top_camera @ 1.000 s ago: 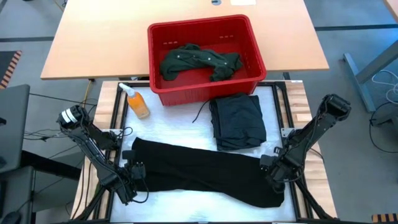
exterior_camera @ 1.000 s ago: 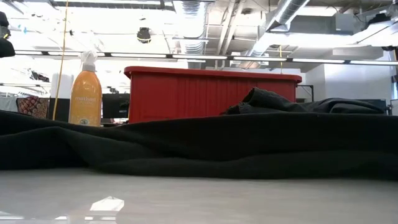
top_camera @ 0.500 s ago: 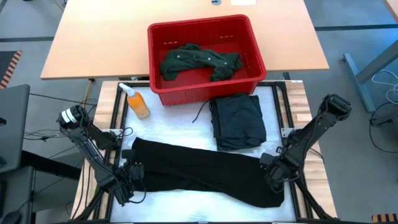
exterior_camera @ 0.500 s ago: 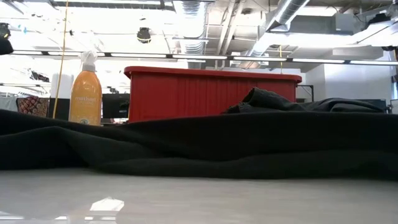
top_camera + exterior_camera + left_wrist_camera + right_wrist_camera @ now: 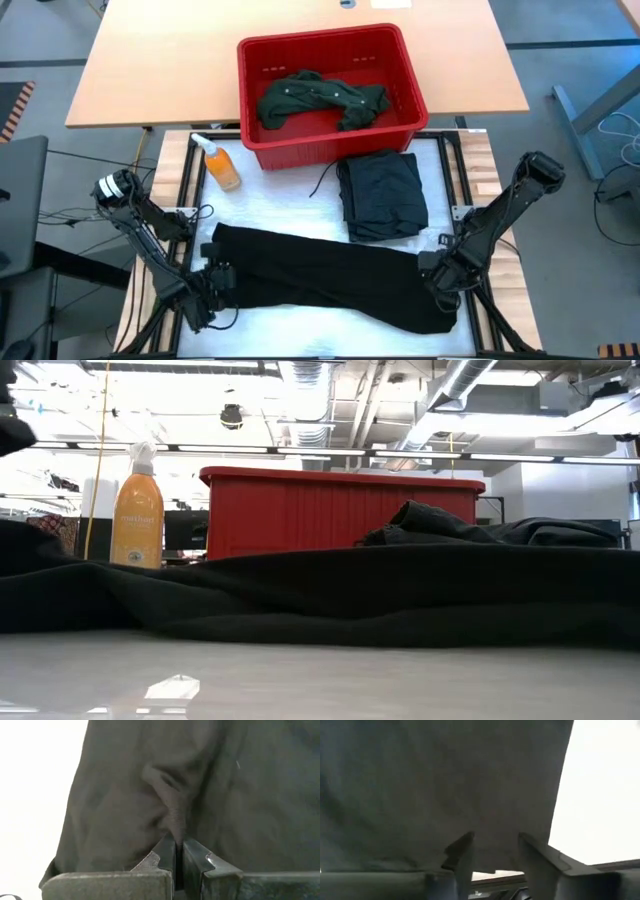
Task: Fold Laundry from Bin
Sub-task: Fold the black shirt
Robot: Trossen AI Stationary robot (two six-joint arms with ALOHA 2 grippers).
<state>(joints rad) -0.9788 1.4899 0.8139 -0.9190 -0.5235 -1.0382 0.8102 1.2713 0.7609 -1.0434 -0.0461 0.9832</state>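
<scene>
One piece looks finished: a folded dark garment [image 5: 382, 195] lies on the desk [image 5: 280, 215] just in front of the red bin [image 5: 330, 95]. A green shirt [image 5: 320, 100] is in the bin, not yet taken out, so at least that piece is left to do.

The piece in work is a long black garment [image 5: 330, 285] spread across the near part of the desk from one arm to the other. It is still a loose, uneven strip, so I judge its folding to be at an early stage.

The left hand [image 5: 176, 851] is at the garment's left end, its fingers pressed together with a small pinch of black cloth caught between them. The right hand [image 5: 495, 852] is at the right end, low over the cloth. Its fingers stand apart with cloth lying under and between them, and nothing looks gripped there.

An orange bottle [image 5: 220, 165] stands near the bin's left corner, clear of the clothes.
</scene>
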